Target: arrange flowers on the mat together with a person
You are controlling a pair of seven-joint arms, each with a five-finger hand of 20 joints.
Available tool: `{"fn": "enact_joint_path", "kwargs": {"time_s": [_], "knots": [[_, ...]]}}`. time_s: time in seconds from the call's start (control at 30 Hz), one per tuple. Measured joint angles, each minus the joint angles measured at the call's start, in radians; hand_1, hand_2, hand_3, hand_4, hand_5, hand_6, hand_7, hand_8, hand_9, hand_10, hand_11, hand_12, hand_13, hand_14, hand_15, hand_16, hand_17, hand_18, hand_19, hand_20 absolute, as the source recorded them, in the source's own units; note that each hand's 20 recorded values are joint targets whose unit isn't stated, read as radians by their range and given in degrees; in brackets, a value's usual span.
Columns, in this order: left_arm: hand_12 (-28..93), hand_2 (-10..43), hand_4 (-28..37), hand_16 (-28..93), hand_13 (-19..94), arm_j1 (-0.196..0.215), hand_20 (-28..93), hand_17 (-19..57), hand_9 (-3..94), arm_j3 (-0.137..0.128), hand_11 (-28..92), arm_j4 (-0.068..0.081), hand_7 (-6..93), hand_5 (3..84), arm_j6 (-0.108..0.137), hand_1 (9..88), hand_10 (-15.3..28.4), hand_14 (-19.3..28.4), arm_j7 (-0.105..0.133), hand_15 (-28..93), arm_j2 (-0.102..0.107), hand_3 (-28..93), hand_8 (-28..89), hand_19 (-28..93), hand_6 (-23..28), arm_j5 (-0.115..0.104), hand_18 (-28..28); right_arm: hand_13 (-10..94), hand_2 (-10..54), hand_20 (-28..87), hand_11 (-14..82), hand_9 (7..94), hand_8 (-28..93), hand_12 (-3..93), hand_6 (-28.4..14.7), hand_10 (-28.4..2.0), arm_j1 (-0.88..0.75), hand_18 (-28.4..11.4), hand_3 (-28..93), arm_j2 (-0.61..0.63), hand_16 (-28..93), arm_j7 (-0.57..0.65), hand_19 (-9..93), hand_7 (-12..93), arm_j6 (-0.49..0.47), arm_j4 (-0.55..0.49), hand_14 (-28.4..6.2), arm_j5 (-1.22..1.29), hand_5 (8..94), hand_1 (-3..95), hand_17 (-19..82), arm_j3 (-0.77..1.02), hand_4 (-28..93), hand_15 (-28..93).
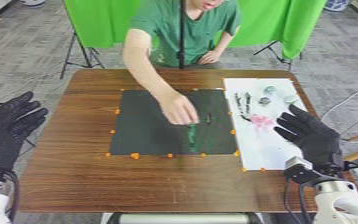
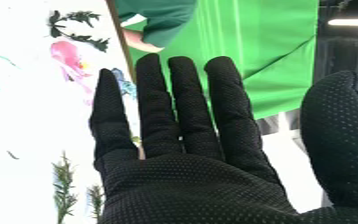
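Right hand is held open over the right-hand border of the white mat, fingers straight and spread, nothing gripped. Left hand is likewise held open, its fingers extended, beside the table's left side, well apart from the flowers.

Pink flower is seen on the white mat, just left of the right hand's fingertips. Dark stems are laid beyond the flower, ahead and to the left of the same hand. A pale flower head is noted farther ahead.

In the right wrist view, a blue flower is seen near the fingers on the side away from the thumb; leafy sprigs are spread on the white surface on that side too.

Dark mat is set between the two robot hands, nearer the right. Over it, left of the right hand, the person's hand is lowered to the far end of a green stem; whether the stem is pinched cannot be told. Both mats are edged with orange tape pieces.
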Motion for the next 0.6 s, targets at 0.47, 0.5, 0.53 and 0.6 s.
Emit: {"fn": "enact_joint_path", "kwargs": {"time_s": [0.47, 0.5, 0.53, 0.6], "knots": [[20, -0.5, -15.3, 2, 29, -0.002, 17, -4.6, 33.2, -0.005, 27, 0.001, 25.1, 37.7, 0.0, 29.9, 13.5, 15.2, -0.001, 38, 0.0, 69, -10, 45, 3.7, 0.0, 20.9, 38, 10.1, 20, 9.0, 47.0, -11, 16.3, -3.8, -15.2, 0.0, -21.3, 88, 0.0, 21, 0.001, 37, 17, 0.001, 0.0, -13.7, 0.0, 45.3, 13.5, 11, -0.002, -25, 17], [20, -0.5, -15.3, 2, 29, -0.002, 17, -4.6, 33.2, -0.006, 27, 0.001, 25.2, 37.7, 0.0, 29.9, 13.5, 15.2, -0.001, 38, 0.0, 69, -9, 45, 3.7, 0.0, 20.9, 38, 10.1, 20, 9.0, 47.0, -11, 16.4, -3.8, -15.1, 0.0, -21.3, 88, 0.0, 21, 0.001, 37, 17, 0.001, 0.0, -13.7, 0.0, 45.3, 13.5, 11, -0.002, -25, 17], [20, -0.5, -15.3, 2, 29, -0.002, 17, -4.6, 33.2, -0.007, 27, 0.001, 25.2, 37.7, 0.0, 29.9, 13.5, 15.2, -0.001, 38, 0.0, 69, -9, 45, 3.7, 0.0, 20.9, 38, 10.1, 20, 9.0, 47.0, -11, 16.3, -3.9, -15.2, 0.0, -21.3, 88, 0.0, 21, 0.001, 37, 17, 0.001, 0.0, -13.7, 0.0, 45.3, 13.5, 11, -0.002, -24, 17], [20, -0.5, -15.3, 2, 29, -0.002, 17, -4.6, 33.2, -0.009, 27, 0.001, 25.1, 37.8, 0.0, 29.9, 13.5, 15.1, -0.001, 38, 0.0, 69, -10, 45, 3.8, 0.0, 20.9, 38, 10.1, 20, 9.0, 47.0, -11, 16.3, -3.9, -15.2, 0.0, -21.3, 88, 0.001, 21, 0.001, 37, 17, 0.001, 0.0, -13.7, 0.0, 45.3, 13.5, 11, -0.002, -24, 18]]}}
